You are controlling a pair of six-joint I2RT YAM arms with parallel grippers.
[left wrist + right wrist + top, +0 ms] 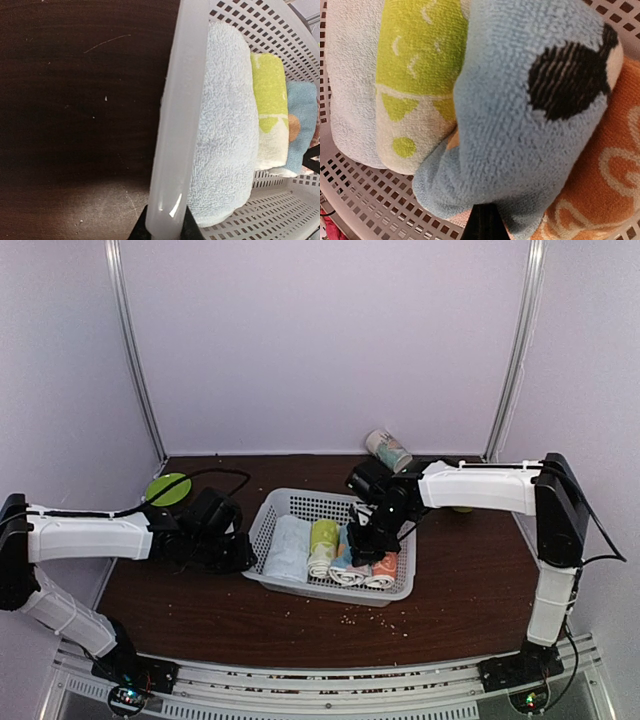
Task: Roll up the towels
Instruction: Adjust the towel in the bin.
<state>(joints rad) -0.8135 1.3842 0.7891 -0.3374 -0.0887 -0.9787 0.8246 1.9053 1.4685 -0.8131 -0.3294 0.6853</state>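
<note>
Both towels lie rolled in the white mesh basket [308,494]. The light blue towel [520,125] with spots fills the right wrist view; it lies over the peach-orange towel [602,190]. From above, the light blue one [346,562] sits left of the peach one [384,570]. My right gripper [366,544] is down in the basket, shut on the light blue towel; one black finger [485,226] shows under it. My left gripper [243,558] is shut on the basket's left rim [180,125], a finger [140,232] on each side.
A pale blue-white rolled towel [225,125] and a yellow-green rolled towel [270,95] lie in the basket's left half. A green disc [167,488] lies at the back left. A patterned can [388,450] lies at the back by the right post. Crumbs dot the dark table.
</note>
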